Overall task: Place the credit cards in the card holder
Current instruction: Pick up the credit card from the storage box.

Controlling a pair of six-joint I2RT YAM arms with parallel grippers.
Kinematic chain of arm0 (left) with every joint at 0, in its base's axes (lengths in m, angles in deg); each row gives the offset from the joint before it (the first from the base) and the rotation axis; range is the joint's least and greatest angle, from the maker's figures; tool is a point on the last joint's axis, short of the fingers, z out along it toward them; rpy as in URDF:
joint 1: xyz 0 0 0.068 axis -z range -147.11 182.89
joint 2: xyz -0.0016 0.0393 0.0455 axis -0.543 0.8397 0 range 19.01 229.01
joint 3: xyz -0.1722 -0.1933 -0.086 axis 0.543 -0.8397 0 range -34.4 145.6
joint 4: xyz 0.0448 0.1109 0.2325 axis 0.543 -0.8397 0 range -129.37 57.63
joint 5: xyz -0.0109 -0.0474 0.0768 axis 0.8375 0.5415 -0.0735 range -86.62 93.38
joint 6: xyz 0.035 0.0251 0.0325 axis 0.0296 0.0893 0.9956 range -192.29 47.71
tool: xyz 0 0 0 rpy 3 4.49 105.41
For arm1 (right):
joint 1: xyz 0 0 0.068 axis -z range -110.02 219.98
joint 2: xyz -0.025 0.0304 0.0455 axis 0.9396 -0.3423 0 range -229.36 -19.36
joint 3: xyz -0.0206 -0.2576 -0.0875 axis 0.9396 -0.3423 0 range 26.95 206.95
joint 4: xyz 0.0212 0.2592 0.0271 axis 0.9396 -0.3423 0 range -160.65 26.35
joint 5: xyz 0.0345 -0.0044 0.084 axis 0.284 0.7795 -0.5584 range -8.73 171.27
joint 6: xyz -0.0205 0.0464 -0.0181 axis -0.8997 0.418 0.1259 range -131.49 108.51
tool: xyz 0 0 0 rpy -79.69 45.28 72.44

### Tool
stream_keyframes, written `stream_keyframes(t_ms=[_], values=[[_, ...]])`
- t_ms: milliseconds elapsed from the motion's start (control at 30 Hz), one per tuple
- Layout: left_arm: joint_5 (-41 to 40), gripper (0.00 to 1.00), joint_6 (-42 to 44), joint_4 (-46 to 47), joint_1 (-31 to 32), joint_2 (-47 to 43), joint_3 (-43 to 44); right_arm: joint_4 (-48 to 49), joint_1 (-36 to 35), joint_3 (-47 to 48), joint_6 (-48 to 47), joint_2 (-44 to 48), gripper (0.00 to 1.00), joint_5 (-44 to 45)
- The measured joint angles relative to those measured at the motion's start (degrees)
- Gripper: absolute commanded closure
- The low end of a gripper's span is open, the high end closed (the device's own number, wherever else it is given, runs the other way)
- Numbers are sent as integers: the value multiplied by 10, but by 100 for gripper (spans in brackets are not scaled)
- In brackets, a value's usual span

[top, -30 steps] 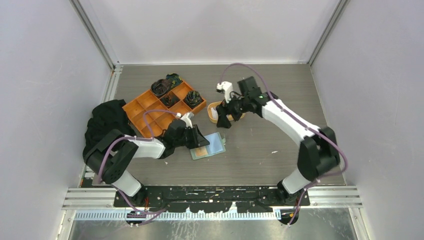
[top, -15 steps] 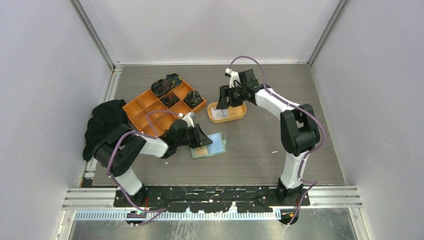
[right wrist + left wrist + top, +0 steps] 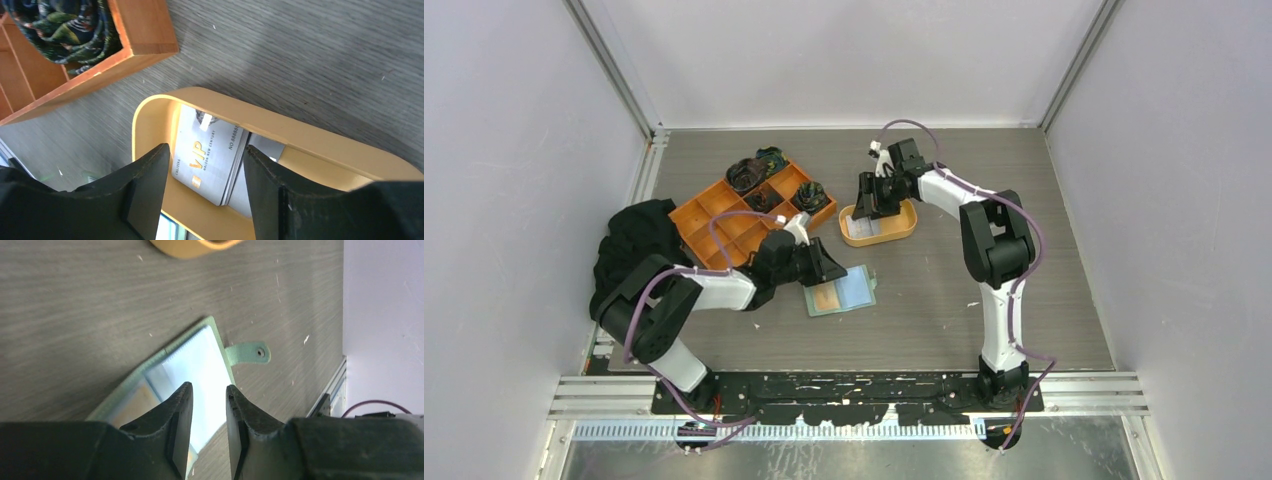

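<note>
The right pincer [image 3: 206, 151] hangs over one end of an oval orange dish [image 3: 305, 137], its two dark fingers [image 3: 145, 185] spread apart on either side of the credit cards [image 3: 212, 167] lying in the dish. The top card is pale grey with gold "VIP" lettering and lies slightly askew on another. Near the dish, on the grey wood-grain table [image 3: 300, 45], is the corner of an orange compartment tray [image 3: 142, 30] holding dark patterned cloth [image 3: 60, 22].

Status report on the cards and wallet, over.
Left pincer open, empty, over the open card holder. Right pincer open over credit cards in orange dish, none gripped. Nothing blocking.
</note>
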Motion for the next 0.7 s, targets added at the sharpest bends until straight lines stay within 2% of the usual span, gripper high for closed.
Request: stream_keyframes(t_ms=[267,533,700], values=[[-10,63,28,-66,-43,11,84,-10,0,6,7,-15,42,1],[-20,62,56,-118,-48,90,195,-11,0,15,26,-26,45,-19],[-24,65,69,-170,-50,136,237,-8,3,17,43,-32,47,-38]])
